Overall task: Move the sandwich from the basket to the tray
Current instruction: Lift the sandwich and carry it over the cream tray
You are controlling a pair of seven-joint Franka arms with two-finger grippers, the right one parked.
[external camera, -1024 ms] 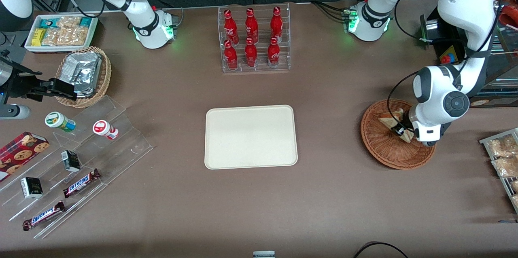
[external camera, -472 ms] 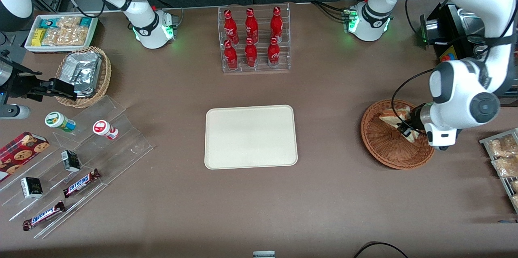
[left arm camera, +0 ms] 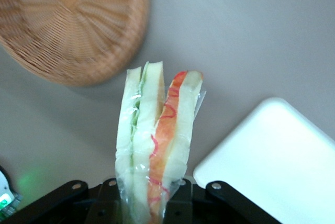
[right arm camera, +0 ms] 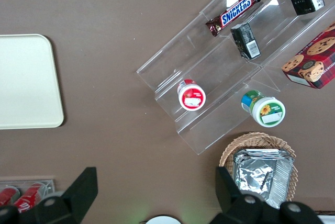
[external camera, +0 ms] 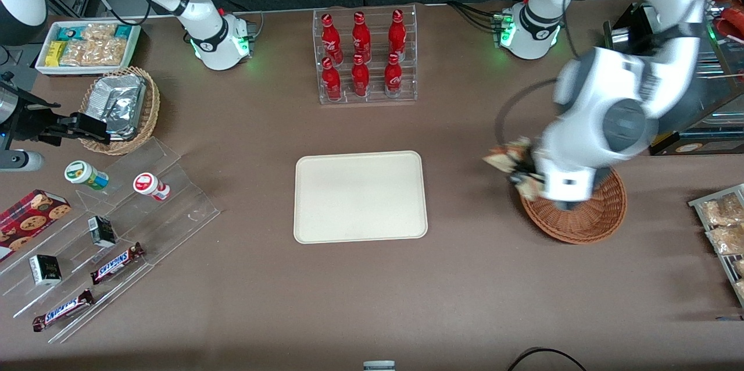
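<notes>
The gripper (external camera: 519, 172) hangs above the rim of the basket (external camera: 581, 217), at the edge of the basket that faces the tray (external camera: 360, 196). Its fingers (left arm camera: 180, 203) pinch the sandwich (external camera: 511, 163) by one end, so the wedge sticks out from the gripper, clear of the basket and lifted off the bench (external camera: 465, 289). In the left wrist view the sandwich (left arm camera: 157, 140) shows its cut edge: pale bread slices with green filling on one side and a red-orange layer on the other, inside a clear wrapper. The same view shows the basket (left arm camera: 73, 25) below the sandwich with nothing in its woven bottom, and a rounded corner of the tray (left arm camera: 272, 166) close by.

The tray lies flat on the bench, between the basket and a clear stepped rack (external camera: 116, 231) holding snack bars. A clear rack of red bottles (external camera: 363, 57) stands farther from the front camera than the tray. Toward the parked arm's end of the bench, also well apart from the tray, sits a lighter wicker basket with foil packs (external camera: 119, 106).
</notes>
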